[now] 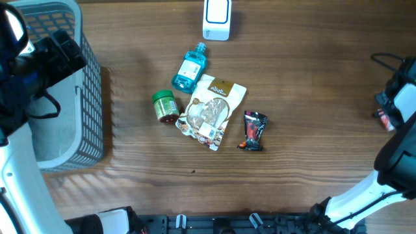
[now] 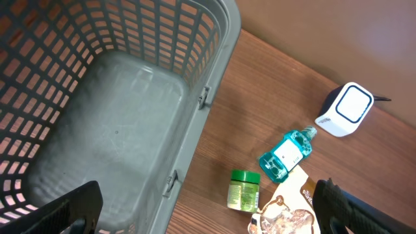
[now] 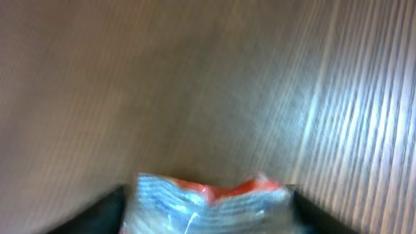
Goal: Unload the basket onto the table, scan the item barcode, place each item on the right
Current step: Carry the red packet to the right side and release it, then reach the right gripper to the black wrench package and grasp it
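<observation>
Red-and-white packet [image 3: 211,195] lay blurred, cut off low between right gripper [image 3: 208,205] fingers, well apart from scanner [image 1: 216,19] | grip: could not tell | left gripper [image 2: 205,198] stood wide open, empty, above basket [image 2: 214,39]

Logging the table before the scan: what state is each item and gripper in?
basket: upright, nothing visible inside
mouthwash bottle: lying down, capped
green jar: on its side, lid on
snack pouch: lying flat
dark packet: lying flat
left gripper: open
right gripper: red-blue packet between its fingers, grip unclear
</observation>
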Controlling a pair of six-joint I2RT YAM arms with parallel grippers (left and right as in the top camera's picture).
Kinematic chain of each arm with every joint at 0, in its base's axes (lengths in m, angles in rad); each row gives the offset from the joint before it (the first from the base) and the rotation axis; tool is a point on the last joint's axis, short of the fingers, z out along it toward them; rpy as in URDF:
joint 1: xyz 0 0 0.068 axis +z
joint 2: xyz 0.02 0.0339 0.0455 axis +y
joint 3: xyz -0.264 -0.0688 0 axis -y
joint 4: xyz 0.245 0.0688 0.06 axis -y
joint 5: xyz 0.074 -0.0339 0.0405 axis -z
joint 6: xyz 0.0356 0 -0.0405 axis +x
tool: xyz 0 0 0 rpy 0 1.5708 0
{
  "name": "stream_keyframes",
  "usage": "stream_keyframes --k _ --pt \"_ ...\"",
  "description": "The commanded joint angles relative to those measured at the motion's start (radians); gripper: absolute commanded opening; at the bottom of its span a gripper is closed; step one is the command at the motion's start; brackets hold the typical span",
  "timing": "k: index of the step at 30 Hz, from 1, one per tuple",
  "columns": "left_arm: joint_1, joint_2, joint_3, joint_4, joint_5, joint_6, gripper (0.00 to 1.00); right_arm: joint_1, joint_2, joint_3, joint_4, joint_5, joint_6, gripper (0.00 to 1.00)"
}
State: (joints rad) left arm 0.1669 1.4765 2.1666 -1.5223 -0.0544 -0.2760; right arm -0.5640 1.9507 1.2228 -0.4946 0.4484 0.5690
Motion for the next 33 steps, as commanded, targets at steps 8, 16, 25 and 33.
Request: stream_keyframes --k 8,16,25,33 --pt "0.008 0.006 0.008 0.002 0.005 -0.002 1.00 0.004 -0.199 0.407 -0.242 -0.185 -0.229 1.00" --pt "0.008 0.006 0.008 0.002 0.005 -0.001 1.00 0.143 -0.378 0.522 -0.508 -1.059 -0.224 1.00" --pt "0.008 0.006 0.008 0.002 0.005 -0.002 1.00 0.832 -0.370 0.163 -0.754 -0.658 0.047 0.96" --pt "0.008 0.006 0.008 0.002 0.005 -0.002 1.00 1.019 -0.318 -0.166 -0.443 -0.624 0.376 0.88"
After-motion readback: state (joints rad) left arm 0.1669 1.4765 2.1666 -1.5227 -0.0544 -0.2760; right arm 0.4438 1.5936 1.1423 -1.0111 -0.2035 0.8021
